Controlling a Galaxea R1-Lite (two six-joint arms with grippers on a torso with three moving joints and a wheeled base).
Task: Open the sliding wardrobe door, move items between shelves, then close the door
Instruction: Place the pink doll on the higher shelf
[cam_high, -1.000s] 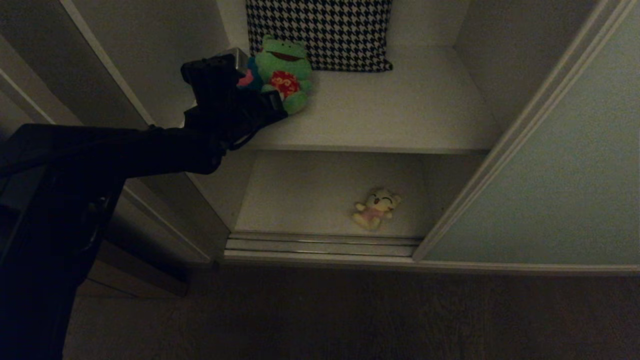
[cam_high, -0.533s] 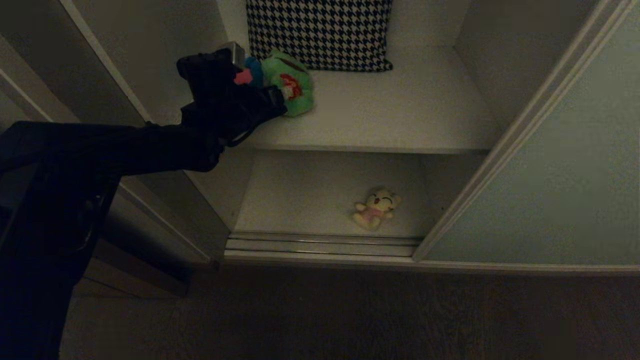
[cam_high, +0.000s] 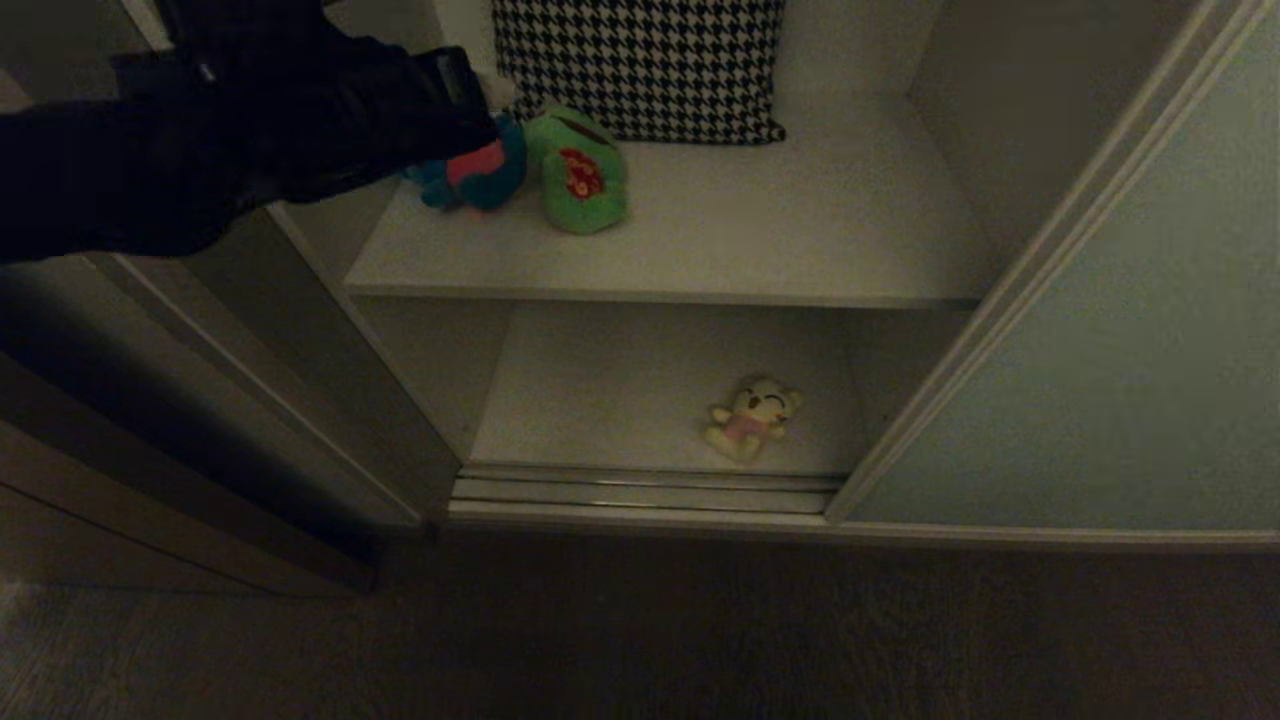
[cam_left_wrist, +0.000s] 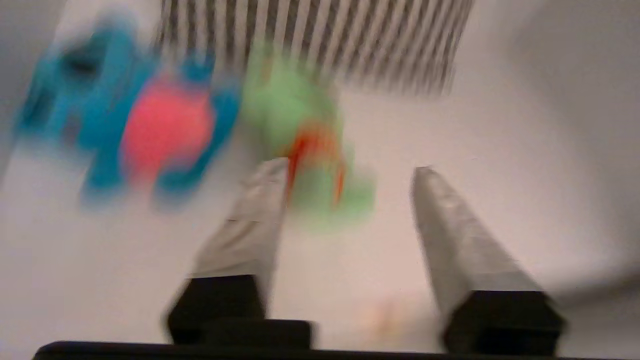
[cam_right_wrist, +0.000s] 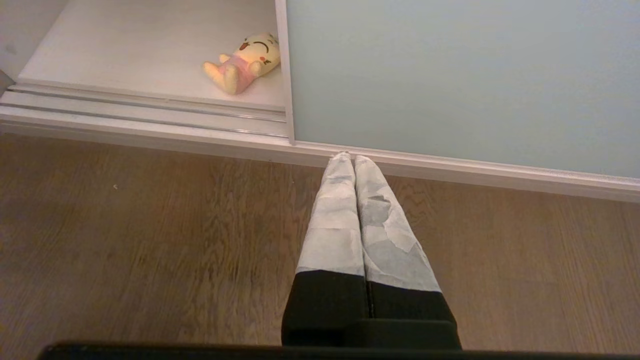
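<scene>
Blue toy (cam_high: 470, 176) lies on upper shelf (cam_high: 800, 230), touching green frog (cam_high: 580, 170). Left end effector (cam_left_wrist: 345, 175) spread, empty, just off the blue toy. Yellow toy (cam_high: 752, 416) on lower shelf. Right end effector (cam_right_wrist: 354, 160) clenched, empty, parked low near the floor.

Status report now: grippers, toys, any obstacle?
Left gripper open, empty, above upper shelf. Right gripper shut, parked. Blue toy beside frog. No obstacle.

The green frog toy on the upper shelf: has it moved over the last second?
Yes. The green frog toy sat upright facing out; now it is tipped over, lying lower against the houndstooth cushion, beside the blue toy, on the upper shelf.
</scene>
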